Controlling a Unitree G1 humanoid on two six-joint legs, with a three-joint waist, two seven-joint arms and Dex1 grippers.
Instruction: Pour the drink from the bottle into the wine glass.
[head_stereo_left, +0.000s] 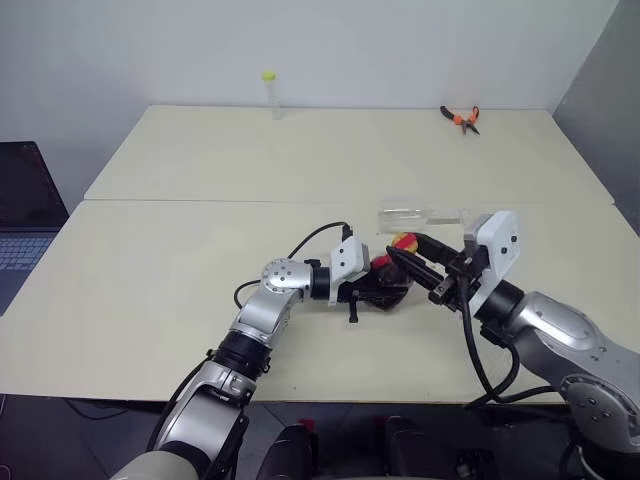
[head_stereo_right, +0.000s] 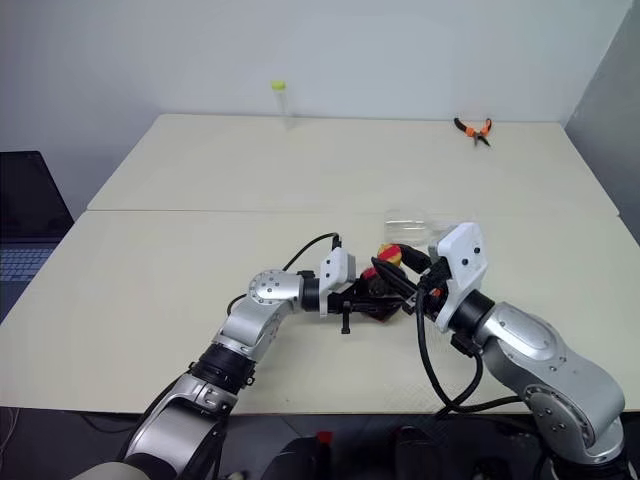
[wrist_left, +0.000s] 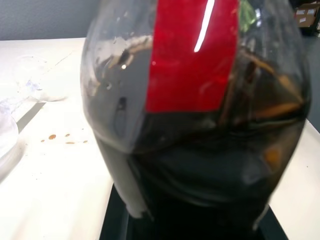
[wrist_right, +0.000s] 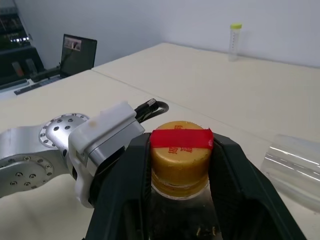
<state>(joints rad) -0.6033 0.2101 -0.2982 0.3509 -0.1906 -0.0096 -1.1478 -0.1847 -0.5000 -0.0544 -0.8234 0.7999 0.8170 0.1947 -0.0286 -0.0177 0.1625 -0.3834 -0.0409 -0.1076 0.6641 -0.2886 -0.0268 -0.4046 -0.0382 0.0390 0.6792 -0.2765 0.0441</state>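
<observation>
- The small squat clear plastic bottle (wrist_left: 200, 125) with a red label band sits at the near middle of the cream tabletop (head_stereo_left: 150, 260), its dark brown, almost black drink (wrist_left: 210, 180) filling the lower body.
- The left gripper (head_stereo_left: 385, 285) reaches in from the left, its jaws pinching the bottle's body.
- The right gripper (wrist_right: 182, 165) comes from the right; its two black fingers (wrist_right: 240, 170) flank the yellow cap (wrist_right: 181, 155), touching or nearly touching its sides.
- A strip of red tape (wrist_right: 181, 137) lies across the cap top, the cap itself printed with small characters too fine to read.
- No wording can be made out on the red label band (wrist_left: 192, 55).
- The clear stemmed wine glass (head_stereo_left: 415, 213) lies on its side just behind the bottle.
- A few brown droplets (wrist_left: 60, 137) speckle the tabletop beside the bottle.
- A thin clear tube with a yellow-green top (head_stereo_left: 270, 93) stands at the far edge; orange-handled pliers (head_stereo_left: 461, 118) lie at the far right.
- A laptop (head_stereo_left: 25, 215) sits off the left edge.
</observation>
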